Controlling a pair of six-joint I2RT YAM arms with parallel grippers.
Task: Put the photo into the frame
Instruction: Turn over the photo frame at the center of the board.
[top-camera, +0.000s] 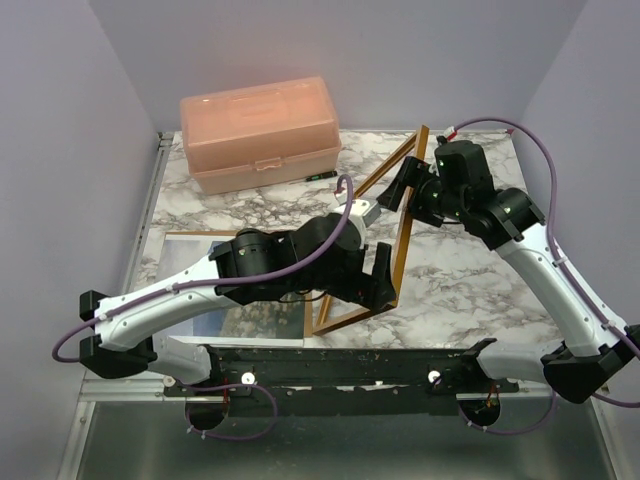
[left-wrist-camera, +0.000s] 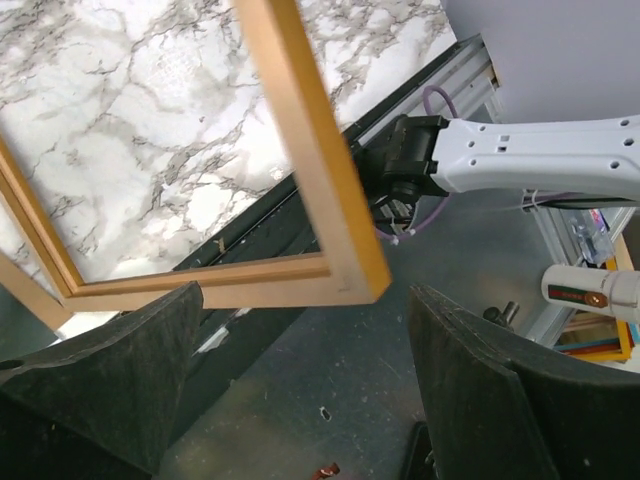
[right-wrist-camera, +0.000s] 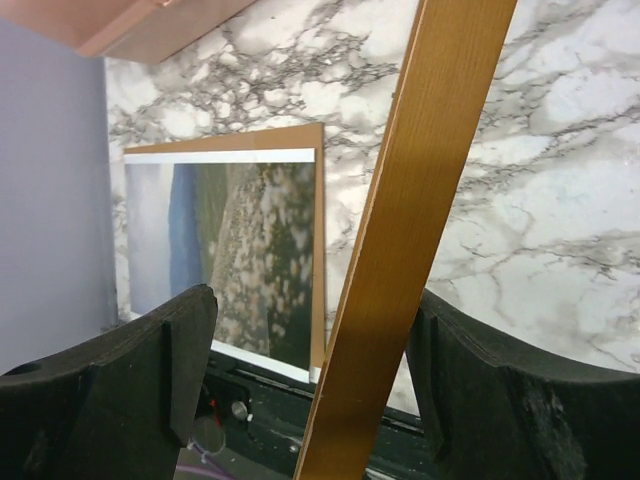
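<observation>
The orange-brown frame (top-camera: 404, 240) stands tilted on edge in the middle of the marble table, its far corner raised. My left gripper (top-camera: 383, 275) is open at the frame's near right corner. In the left wrist view that corner (left-wrist-camera: 300, 130) sits between the wide-apart fingers (left-wrist-camera: 305, 300). My right gripper (top-camera: 403, 185) is open round the frame's upper bar. In the right wrist view the bar (right-wrist-camera: 440, 130) runs between the fingers (right-wrist-camera: 312, 300), close against the right finger. The photo (top-camera: 185, 262) lies face up on a brown backing board at the near left, partly under my left arm. The right wrist view shows it too (right-wrist-camera: 230, 250).
A pink plastic box (top-camera: 260, 130) stands at the back left of the table (top-camera: 460, 280). A black rail (top-camera: 340, 365) runs along the near edge. The backing board's edge (right-wrist-camera: 318, 250) shows beside the photo. Grey walls close in the left, back and right sides.
</observation>
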